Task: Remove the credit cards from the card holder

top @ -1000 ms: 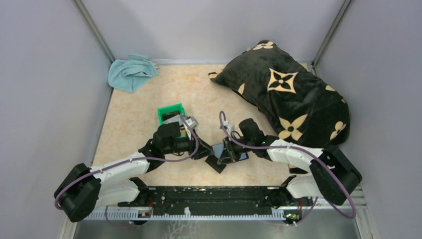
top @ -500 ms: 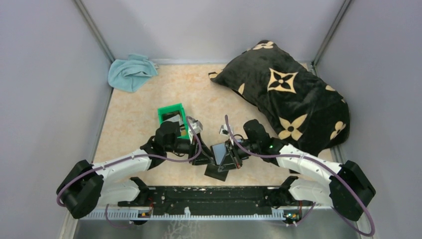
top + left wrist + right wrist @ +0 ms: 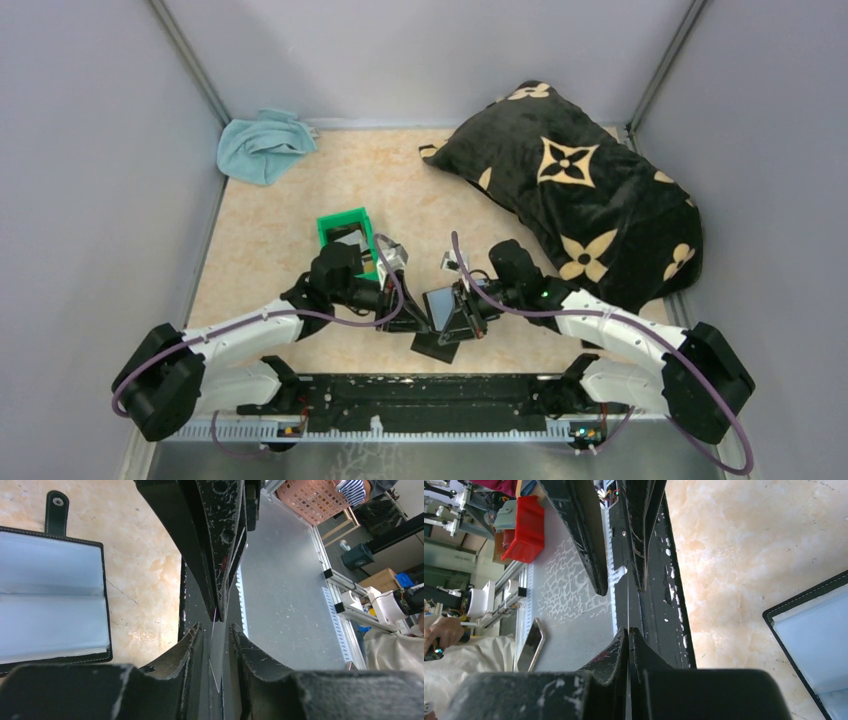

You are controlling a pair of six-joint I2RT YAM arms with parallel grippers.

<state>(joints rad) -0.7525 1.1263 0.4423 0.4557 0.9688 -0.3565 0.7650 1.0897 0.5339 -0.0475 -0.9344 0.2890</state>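
Nearest you, your right fingers [image 3: 616, 655] are pressed shut on a thin credit card [image 3: 212, 630], which you see edge-on. Your left fingers [image 3: 190, 655] stand a little apart, with the card's edge in the gap between them. The card holder [image 3: 438, 306] lies open on the bench [image 3: 270, 260], just beside both. Farther back sits a green bin [image 3: 345, 232], then a teal cloth [image 3: 262, 147] and a black patterned pillow [image 3: 575, 190].
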